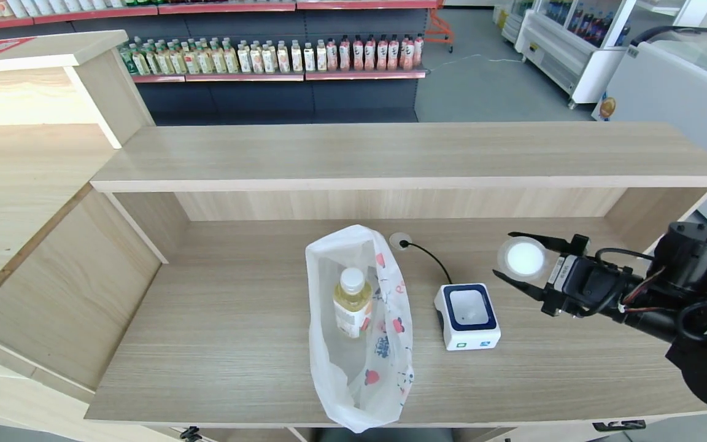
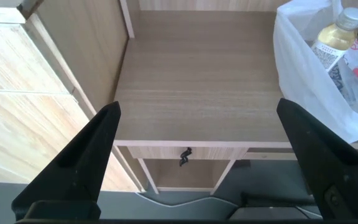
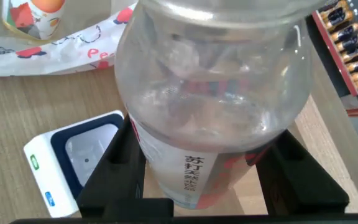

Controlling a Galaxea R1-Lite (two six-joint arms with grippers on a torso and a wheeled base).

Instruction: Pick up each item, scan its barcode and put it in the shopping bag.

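Right jaws clamp clear bottle (image 1: 524,258) above wooden counter (image 1: 237,319); shelves (image 1: 243,78) behind.

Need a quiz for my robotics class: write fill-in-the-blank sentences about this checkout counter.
1. The right gripper is shut on a clear ____.
2. The yellow drink stands inside the white ____.
3. The left gripper hangs over the counter's edge with its jaws ____.
Missing words: bottle; bag; open.
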